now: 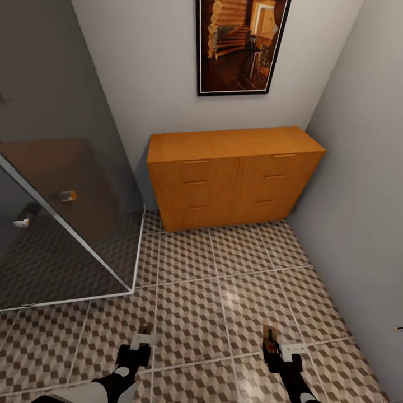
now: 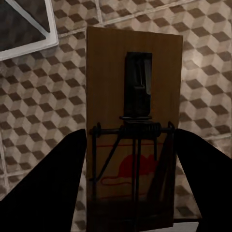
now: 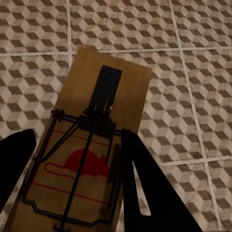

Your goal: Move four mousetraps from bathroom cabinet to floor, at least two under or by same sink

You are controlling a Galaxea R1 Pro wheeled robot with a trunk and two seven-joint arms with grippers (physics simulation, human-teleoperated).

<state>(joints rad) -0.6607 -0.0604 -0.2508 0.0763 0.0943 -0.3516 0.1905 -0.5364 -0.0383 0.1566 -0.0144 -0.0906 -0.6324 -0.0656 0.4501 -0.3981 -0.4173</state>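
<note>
Left gripper (image 2: 130,193) clamps mousetrap (image 2: 133,96); right gripper (image 3: 72,188) clamps second mousetrap (image 3: 104,121); tiled floor (image 1: 224,291) open ahead.

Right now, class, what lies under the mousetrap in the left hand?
Under the mousetrap in the left hand lies cube-patterned floor tile; the patch directly beneath is covered.

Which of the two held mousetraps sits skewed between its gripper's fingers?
The one in the right gripper: that mousetrap slants across the fingers, while the left gripper's mousetrap sits straight.
</note>
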